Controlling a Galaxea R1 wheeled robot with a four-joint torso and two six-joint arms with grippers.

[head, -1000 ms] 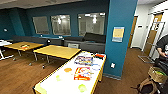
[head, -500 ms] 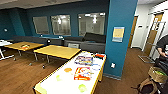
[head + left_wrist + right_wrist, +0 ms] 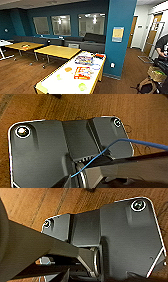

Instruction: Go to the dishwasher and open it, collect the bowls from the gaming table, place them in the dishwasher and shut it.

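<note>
Head view: gaming table (image 3: 65,85) with white top and yellow edges is standing in the lower centre, beside a teal pillar (image 3: 120,37). Board game boxes (image 3: 82,72) are lying on it, with an orange bowl (image 3: 68,69) and a light green bowl (image 3: 82,86) resting near them. Plain yellow-wood tables (image 3: 57,51) are standing further left. A person (image 3: 162,47) is showing at the right edge.

Left wrist view: wood floor (image 3: 82,106) is passing under the wrist plate; claw opening cannot be determined.

Right wrist view: same floor; claw state is likewise indeterminable.

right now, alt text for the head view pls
A long white-topped gaming table with yellow edges holds board game boxes and small bowls. Behind stand yellow-wood tables, a teal pillar and a dark sofa.
</note>
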